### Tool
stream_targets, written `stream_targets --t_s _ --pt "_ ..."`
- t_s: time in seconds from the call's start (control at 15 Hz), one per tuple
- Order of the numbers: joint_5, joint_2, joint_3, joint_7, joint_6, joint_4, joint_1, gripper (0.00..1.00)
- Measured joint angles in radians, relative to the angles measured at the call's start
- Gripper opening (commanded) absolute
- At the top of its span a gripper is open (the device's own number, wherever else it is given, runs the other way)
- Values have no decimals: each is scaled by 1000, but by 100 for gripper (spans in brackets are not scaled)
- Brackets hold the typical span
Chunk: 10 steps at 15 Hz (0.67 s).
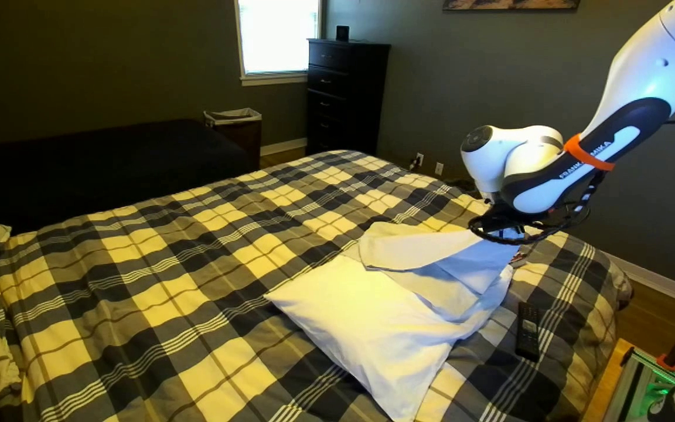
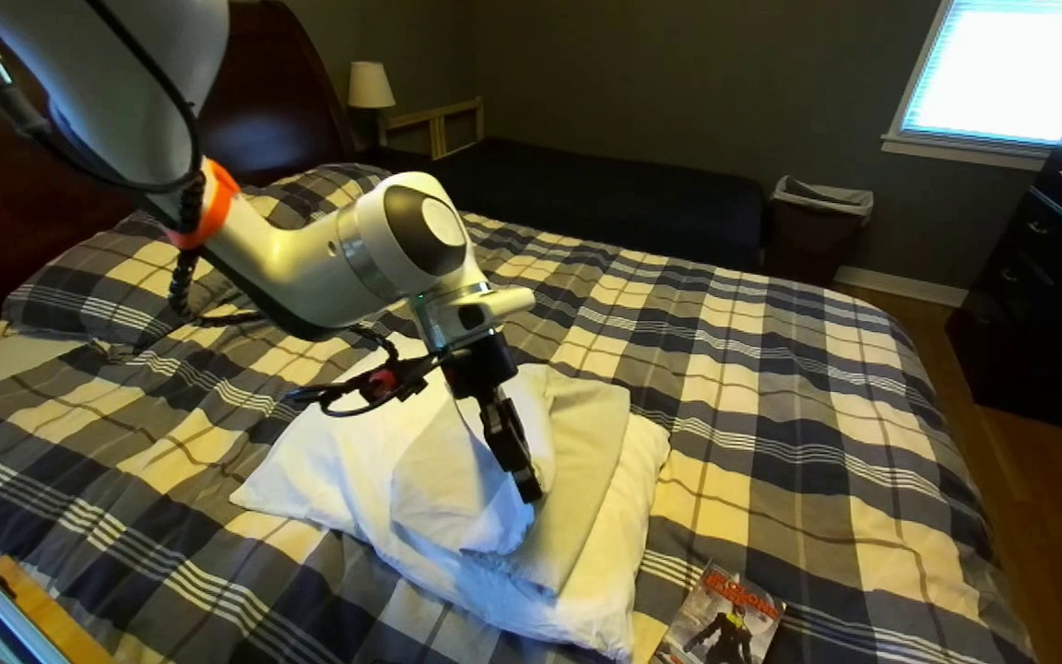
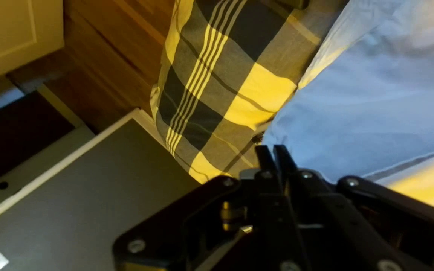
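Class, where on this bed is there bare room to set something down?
Bare: plaid cover between the white pillow and plaid pillows, and from the white pillow toward the hamper. Crowded: around the gripper, with cloth, remote control and book nearby.

The white arm [image 1: 630,82] has an orange band [image 1: 586,153], black cables [image 2: 182,277] and a black, silver-screwed tool [image 3: 272,149].

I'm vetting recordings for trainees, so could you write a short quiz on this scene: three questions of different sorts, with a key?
1. True or false: the pale cloth at the claw is folded over.
2. Choose: in the wrist view, the claw is (a) wide open, (b) shut, (c) missing.
3. Fill in: a black ____ lies on the plaid bedspread.
Key: 1 true; 2 b; 3 remote control.
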Motion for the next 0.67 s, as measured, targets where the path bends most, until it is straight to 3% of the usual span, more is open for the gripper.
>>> stream_targets --t_s 0.33,0.67 --pt "143 99 -42 -30 40 119 -46 1" --pt "117 185 -88 14 189 204 -47 1"
